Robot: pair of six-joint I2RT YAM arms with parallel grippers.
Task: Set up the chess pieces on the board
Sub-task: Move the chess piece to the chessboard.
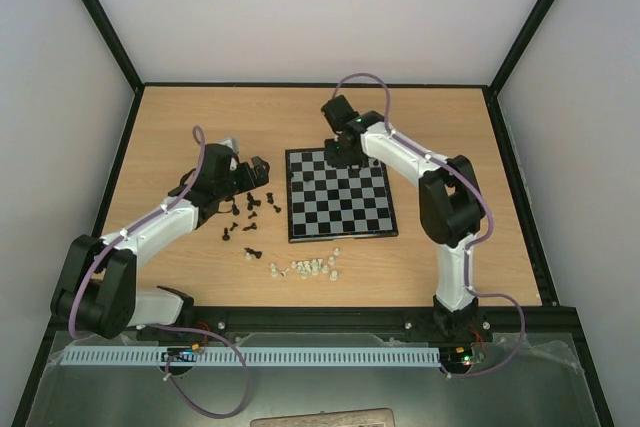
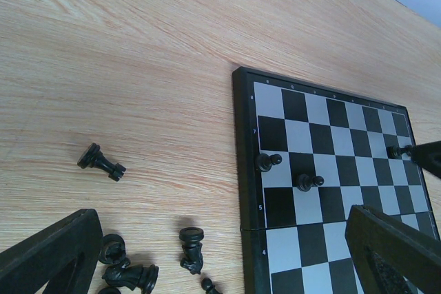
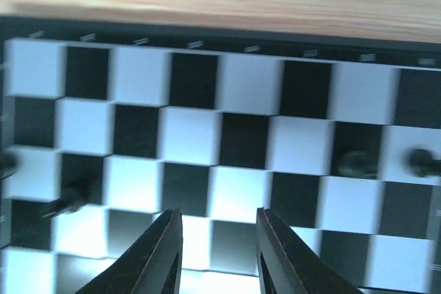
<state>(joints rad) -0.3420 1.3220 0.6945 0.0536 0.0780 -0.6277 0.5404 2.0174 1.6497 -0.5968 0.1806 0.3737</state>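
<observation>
The board (image 1: 340, 192) is lying at the middle of the table (image 1: 180, 127). Most of the chess pieces (image 1: 250, 212) are lying loose off the board's left edge, several of them on their sides. A few black pawns (image 2: 309, 182) are standing on squares toward the board's far edge.

The right gripper (image 3: 219, 215) is hovering low over the far middle part of the board. Its fingers are slightly apart and nothing is between them. The left gripper (image 1: 250, 172) is hanging over the loose pieces, spread wide and empty.

Hazards:
- A sideways move at this height is likely to knock over the standing pawns.
- Closing on a toppled piece is likely to give a tilted grip.
- The whitish chessmen (image 1: 305, 267) near the table's near edge may be mistaken for targets.
</observation>
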